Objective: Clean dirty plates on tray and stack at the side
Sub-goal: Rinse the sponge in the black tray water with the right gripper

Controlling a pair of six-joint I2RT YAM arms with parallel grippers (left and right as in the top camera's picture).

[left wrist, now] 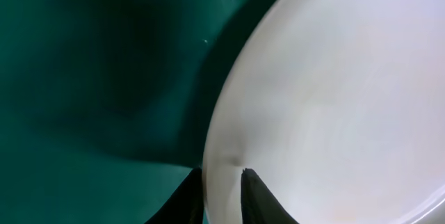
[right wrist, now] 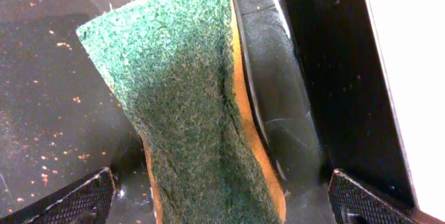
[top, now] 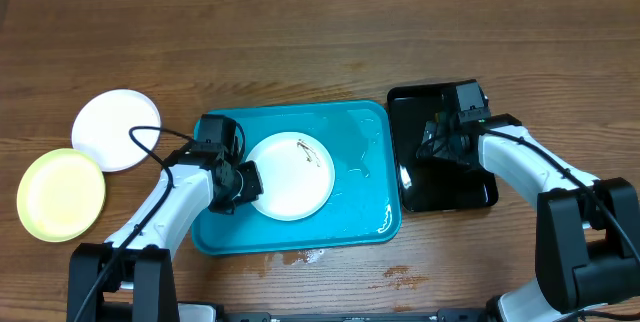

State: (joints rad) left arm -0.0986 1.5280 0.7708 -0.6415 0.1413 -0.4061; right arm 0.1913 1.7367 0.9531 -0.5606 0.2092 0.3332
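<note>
Your left gripper [top: 246, 183] is pinched on the left rim of the dirty plate [top: 292, 177]. That plate lies in the middle of the blue tray [top: 360, 217]. Your right gripper [right wrist: 222, 186] hangs wide apart over the sponge [right wrist: 188, 99] in the black tray [top: 470, 192], right of the plate. The sponge's long side runs top to bottom between the fingers. I think it must go left to reach the plate. No writing shows anywhere.

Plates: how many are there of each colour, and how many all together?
White plates: 2, one on the table, one in the blue tray
Yellow-green plate: 1
Total: 3 plates
</note>
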